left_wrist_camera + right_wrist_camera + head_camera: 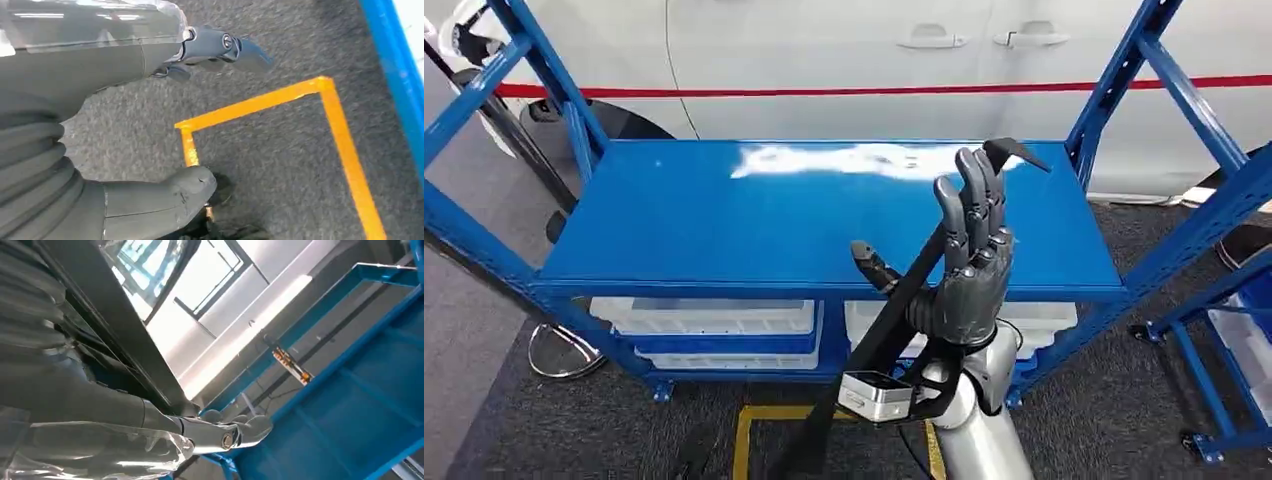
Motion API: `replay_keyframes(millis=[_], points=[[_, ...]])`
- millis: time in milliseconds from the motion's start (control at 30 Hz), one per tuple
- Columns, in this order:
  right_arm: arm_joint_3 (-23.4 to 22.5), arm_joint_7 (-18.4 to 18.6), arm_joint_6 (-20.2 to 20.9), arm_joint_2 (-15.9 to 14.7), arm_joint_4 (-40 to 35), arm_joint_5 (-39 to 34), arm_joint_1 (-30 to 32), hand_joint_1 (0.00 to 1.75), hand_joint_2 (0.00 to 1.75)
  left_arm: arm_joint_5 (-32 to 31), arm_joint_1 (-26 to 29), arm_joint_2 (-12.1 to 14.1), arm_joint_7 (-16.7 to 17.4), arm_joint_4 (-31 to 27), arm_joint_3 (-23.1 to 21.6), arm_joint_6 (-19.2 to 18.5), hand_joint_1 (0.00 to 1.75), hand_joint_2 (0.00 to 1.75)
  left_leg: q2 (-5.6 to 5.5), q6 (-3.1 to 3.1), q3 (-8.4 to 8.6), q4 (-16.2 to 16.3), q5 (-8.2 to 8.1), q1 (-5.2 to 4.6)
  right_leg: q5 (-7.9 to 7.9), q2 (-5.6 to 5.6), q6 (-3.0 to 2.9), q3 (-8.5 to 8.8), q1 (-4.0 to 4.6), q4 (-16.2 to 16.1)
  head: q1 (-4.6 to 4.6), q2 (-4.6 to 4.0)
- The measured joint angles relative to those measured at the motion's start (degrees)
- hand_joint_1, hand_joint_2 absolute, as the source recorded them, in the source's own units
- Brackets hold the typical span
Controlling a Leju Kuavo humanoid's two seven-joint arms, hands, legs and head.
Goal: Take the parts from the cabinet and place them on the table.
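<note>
the part [894,300] is one long, flat black strip with a bent tip, held up at a slant in front of the blue shelf unit. its lower end runs down past the wrist toward the floor and its hooked upper end [1014,152] reaches over the far side of the blue worktop [724,215]. the right hand [969,260] carries it: the strip passes across the palm side, between the thumb and the upright fingers [974,200], which stand close together and nearly straight. in the right wrist view the same dark strip [115,325] crosses close beside the hand's grey cover, with one finger [235,432] lying along it.

the left hand [165,115] hangs low over the grey carpet, holding nothing; its thick thumb [170,197] and one dark finger [230,47] stand well apart.

the worktop is the top shelf of the rack, glossy, with a white glare near its back edge. under it sit two stacks of white plastic bins [714,320], side by side on the lower shelf, the right one [1034,318] partly hidden behind the arm. on the carpet one yellow tape outline [320,105] marks a corner. behind the rack stands a white car [844,60] with a red stripe and two door handles. a second blue frame [1214,330] stands off to the right.
</note>
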Motion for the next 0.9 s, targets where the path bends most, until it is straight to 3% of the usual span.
replay_keyframes(millis=[33,67,100,133,167,200,233,300,367,400,467,500,533,567,600,667,700,733,767,833,867,900], points=[[0.0,0.0,0.0,0.0,0.0,0.0,0.0,0.00,1.75,0.0,0.1,0.0,0.0,0.0,0.0,0.0,0.00,1.75,0.06,-0.11,-1.06,0.3,0.57,0.00,-0.13,0.00,0.15,-0.19,0.00,3.0,0.00,0.00],[0.0,0.0,0.0,0.0,0.1,0.0,0.0,0.00,1.75,0.0,0.1,0.0,0.0,0.0,0.0,0.0,0.00,1.75,0.14,-0.21,-2.10,0.7,1.05,0.03,1.20,0.00,0.26,0.60,-0.06,3.8,0.00,0.00],[0.0,0.0,0.0,0.0,0.2,0.0,0.0,0.00,1.75,0.0,0.1,0.0,0.1,0.0,0.0,0.0,0.00,1.75,0.19,-0.40,-3.16,1.1,1.48,0.09,3.25,-0.02,0.34,2.59,-0.16,2.4,0.00,0.00],[0.0,0.0,0.0,0.0,0.2,0.0,0.0,0.00,1.75,0.0,0.1,-0.1,0.1,0.0,0.0,0.0,0.00,1.75,0.19,-0.63,-4.22,1.7,1.84,0.15,5.01,-0.04,0.40,5.94,-0.34,-1.3,0.00,0.00],[0.0,0.0,0.0,0.0,0.2,0.0,0.0,0.00,1.75,0.0,0.1,-0.1,0.1,0.0,0.0,0.0,0.00,1.75,0.17,-0.88,-5.01,2.4,2.05,0.20,5.17,-0.05,0.43,9.71,-0.50,-5.9,0.00,0.00],[0.2,0.0,0.0,0.0,0.2,0.0,0.0,0.00,1.75,0.0,0.1,-0.1,0.1,0.0,0.0,0.0,0.00,1.75,0.12,-1.20,-5.83,3.1,2.19,0.02,2.25,-0.02,0.39,13.01,-0.45,-10.8,0.00,0.00],[0.3,0.0,0.0,0.0,0.2,0.1,0.0,0.00,1.75,0.0,0.1,-0.1,0.1,0.0,0.0,0.0,0.00,1.75,0.07,-1.43,-6.12,3.7,2.35,0.02,1.80,0.33,-0.29,13.72,0.07,-12.1,-0.15,0.00],[0.5,0.2,0.0,0.0,0.2,0.2,0.0,0.00,1.75,0.0,0.1,-0.1,0.1,0.0,0.0,-0.1,0.00,1.75,-0.01,-2.16,-6.19,3.5,3.32,0.04,2.30,0.43,-0.90,13.06,0.18,-12.1,-0.15,0.00],[0.7,0.3,0.0,0.0,0.4,0.3,0.0,0.00,1.75,-0.1,0.4,-0.1,0.2,0.0,0.0,-0.3,0.00,1.75,-0.17,-2.86,-6.81,3.8,3.37,0.39,3.61,0.03,-2.21,12.02,-0.15,-12.5,-0.09,0.00],[0.9,0.3,0.0,0.1,0.5,0.3,0.0,0.00,1.75,-0.1,0.5,-0.1,0.3,0.0,0.0,-0.4,0.00,1.75,-0.22,-3.23,-7.44,5.0,0.56,0.43,4.30,-0.02,-2.58,11.38,-0.15,-12.6,-0.15,0.00],[1.6,0.4,0.0,0.1,0.7,0.4,-0.1,0.00,1.75,-0.1,0.6,-0.1,0.2,0.0,0.0,-0.5,0.00,1.75,-0.22,-3.77,-9.19,12.0,-6.67,0.61,5.70,-0.04,-2.96,9.72,-0.09,-12.6,-0.17,0.00],[1.7,0.4,0.0,0.1,0.9,0.4,-0.1,0.00,1.75,-0.1,0.6,-0.1,0.2,0.0,0.0,-0.5,0.00,1.75,-0.22,-3.97,-10.07,16.4,-9.15,0.62,6.43,-0.05,-2.99,8.79,0.00,-12.6,-0.17,0.00],[1.9,0.4,0.0,0.1,1.1,0.4,-0.1,0.00,1.75,-0.1,0.7,-0.1,0.2,0.0,0.0,-0.5,0.00,1.75,-0.22,-4.05,-10.37,19.8,-9.94,0.62,7.13,-0.10,-2.98,7.81,0.08,-12.5,-0.17,0.00],[2.2,0.3,0.0,0.1,1.4,0.5,-0.1,0.00,1.75,0.0,0.8,-0.1,0.0,0.0,0.0,-0.5,0.00,1.75,-0.23,-3.99,-9.65,20.9,-8.87,0.62,7.82,-0.11,-2.96,6.87,0.15,-12.5,-0.17,0.00],[2.5,0.3,0.0,0.1,1.6,0.8,-0.1,0.00,1.75,0.1,0.8,-0.1,-0.2,0.0,0.0,-0.5,0.00,1.75,-0.23,-3.83,-7.88,19.7,-6.91,0.60,8.43,-0.11,-2.91,6.10,0.19,-12.5,-0.17,0.00],[3.0,0.3,0.0,0.1,1.9,1.1,-0.1,0.00,1.75,0.4,0.7,-0.1,-0.7,0.0,0.0,-0.5,0.00,1.75,-0.27,-3.15,-1.51,12.0,-3.67,0.48,9.56,-0.07,-2.74,4.90,0.26,-12.5,-0.17,0.00],[3.4,0.3,0.0,0.1,2.0,1.2,-0.2,0.00,1.75,0.5,0.5,0.0,-0.9,0.0,0.0,-0.5,0.00,1.75,-0.45,-2.38,2.99,6.2,-4.42,0.16,10.17,-0.11,-2.61,4.69,0.17,-12.5,-0.20,0.00],[3.7,0.3,0.0,0.1,2.0,1.3,-0.2,0.00,1.75,0.6,0.3,0.2,-1.1,0.0,0.0,-0.5,0.00,1.75,-0.40,-1.91,5.89,1.1,-6.23,-0.21,10.56,-0.08,-2.20,4.54,0.39,-12.5,-0.17,0.00],[4.0,0.3,0.0,0.1,2.1,1.3,-0.3,0.00,1.75,0.6,0.1,0.2,-1.3,0.0,0.0,-0.5,0.00,1.75,-0.45,-2.14,6.04,0.4,-6.39,-0.28,11.24,-0.28,-1.78,4.60,0.17,-12.9,-0.15,0.00],[4.5,0.5,0.0,0.1,2.4,1.9,-0.4,0.00,1.75,1.0,0.1,0.2,-1.4,0.0,0.2,-0.5,0.00,1.75,-0.47,-1.44,5.44,0.2,-5.22,-0.62,12.77,-0.39,-1.10,4.76,-0.09,-13.9,-0.15,0.00],[4.6,0.5,0.0,0.0,2.5,2.2,-0.4,0.00,1.75,1.1,0.1,0.1,-1.4,0.0,0.2,-0.5,0.00,1.75,-0.32,-1.05,5.08,-0.9,-3.77,-0.08,13.06,-0.28,-0.77,4.53,0.21,-14.3,-0.15,0.00],[4.6,0.5,0.0,-0.1,2.6,2.3,-0.4,0.00,1.75,1.1,0.0,0.1,-1.4,0.0,0.2,-0.5,0.00,1.75,0.11,-0.83,4.73,-1.2,-2.84,0.07,11.04,-0.20,-0.64,3.97,0.04,-13.6,-0.09,0.00]])
